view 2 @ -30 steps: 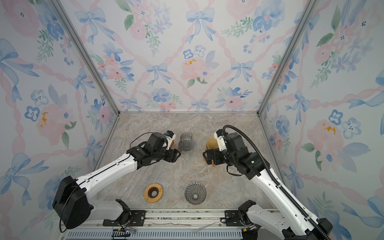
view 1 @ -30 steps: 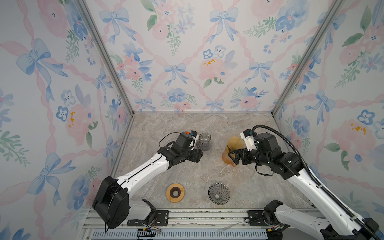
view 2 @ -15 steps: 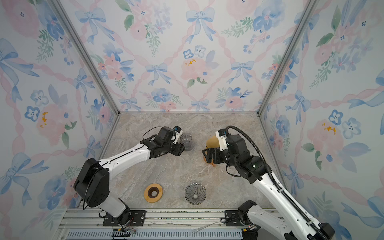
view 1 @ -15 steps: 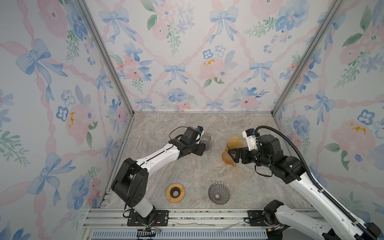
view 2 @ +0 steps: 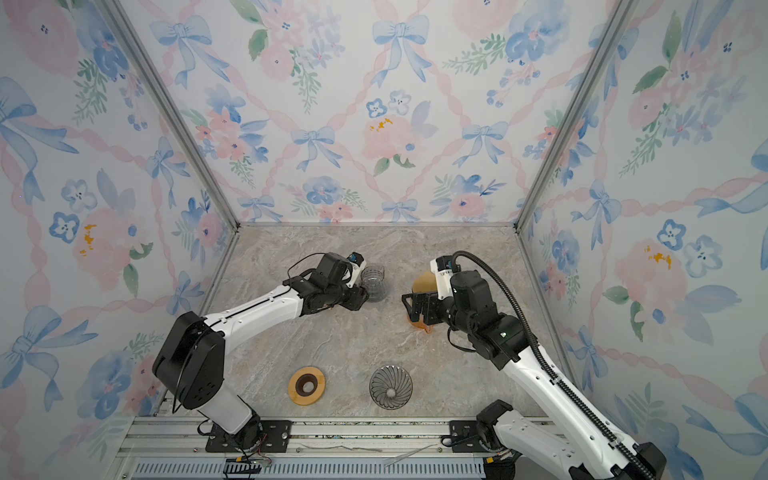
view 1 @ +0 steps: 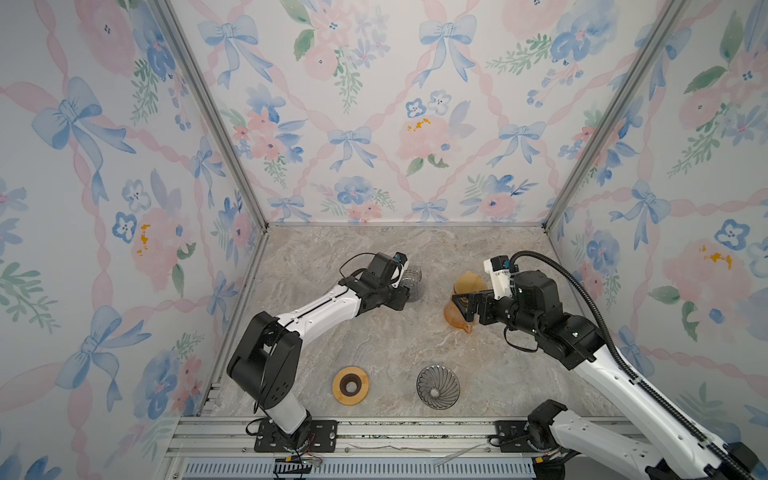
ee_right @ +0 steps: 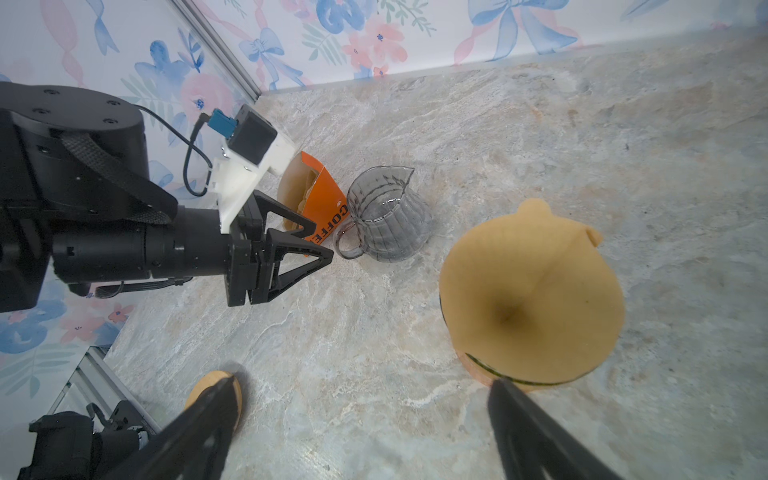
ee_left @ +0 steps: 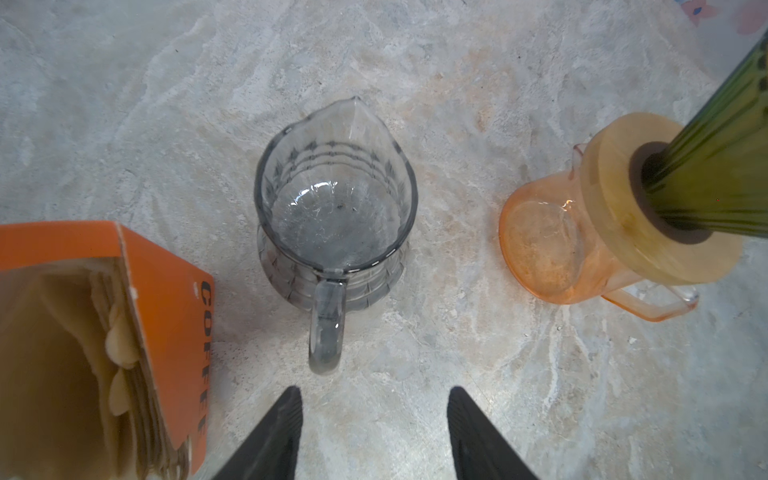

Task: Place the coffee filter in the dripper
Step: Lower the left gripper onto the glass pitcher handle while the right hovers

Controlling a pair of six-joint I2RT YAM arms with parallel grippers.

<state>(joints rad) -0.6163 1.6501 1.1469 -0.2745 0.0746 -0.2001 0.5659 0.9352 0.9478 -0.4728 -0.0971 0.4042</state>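
coffee filter (ee_right: 532,291): brown paper cone, mouth up, seated inside the green dripper (ee_left: 727,166). Its edge overhangs the rim and one small tab sticks out.
stack: the green dripper sits in a wooden collar (ee_left: 615,232) on top of the orange carafe (ee_left: 540,245). The whole stack is upright on the worktop (view 1: 374,340), right of centre in both top views.
right end effector (ee_right: 365,383): jaws wide apart, holding nothing. One finger is right at the dripper rim; can't tell if it touches.
left end effector (ee_left: 374,399): jaws apart with nothing between them. It's aimed at the handle of the grey glass pitcher (ee_left: 336,208), a short gap away.
pitcher: upright, nothing inside, handle toward the left end effector. It stands between the filter box (ee_left: 166,291) and the carafe.
filter box: orange, top open, more paper filters stacked inside, just beside the pitcher.
front of worktop: loose wooden ring (view 1: 350,385) and dark ribbed glass cone (view 1: 438,386). They're near each other but not touching, well apart from both end effectors.
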